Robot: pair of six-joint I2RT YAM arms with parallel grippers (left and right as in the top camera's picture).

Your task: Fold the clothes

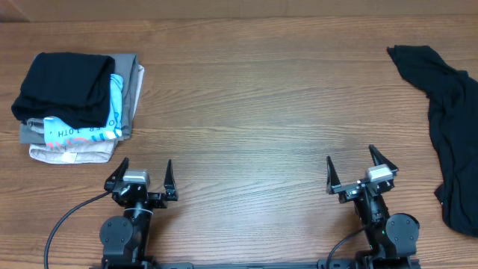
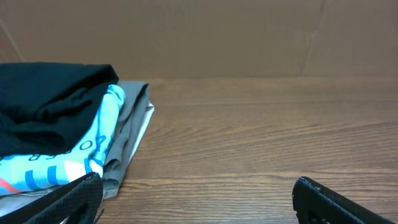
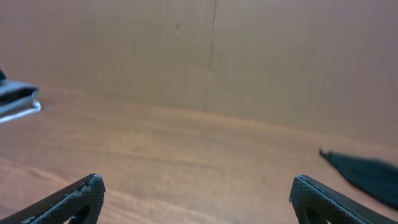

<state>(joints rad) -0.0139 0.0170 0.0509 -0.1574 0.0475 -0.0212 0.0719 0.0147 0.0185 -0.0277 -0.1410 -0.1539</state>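
From overhead, we are seeing the black T-shirt (image 1: pixel 452 127) lying crumpled and unfolded at the far right edge of the wooden table (image 1: pixel 246 97). It is well apart from both arms. At the far left a stack is sitting: a folded black garment (image 1: pixel 63 86) on top, a light-blue printed garment (image 1: pixel 89 131) under it, then a grey garment (image 1: pixel 136 86) and a beige garment (image 1: pixel 71 153). The left gripper (image 1: pixel 146 166) and the right gripper (image 1: pixel 350 158) are in the air at the near edge, both with fingers spread wide and holding nothing.

Through the left wrist camera, we are looking between the left gripper's (image 2: pixel 196 205) parted fingers at the stack on the left: black (image 2: pixel 43 106) over light-blue (image 2: pixel 62 162) over grey (image 2: pixel 134 124).

Through the right wrist camera, the right gripper (image 3: pixel 198 202) is likewise standing spread over bare wood. A dark edge of the T-shirt (image 3: pixel 367 174) is showing at the right.
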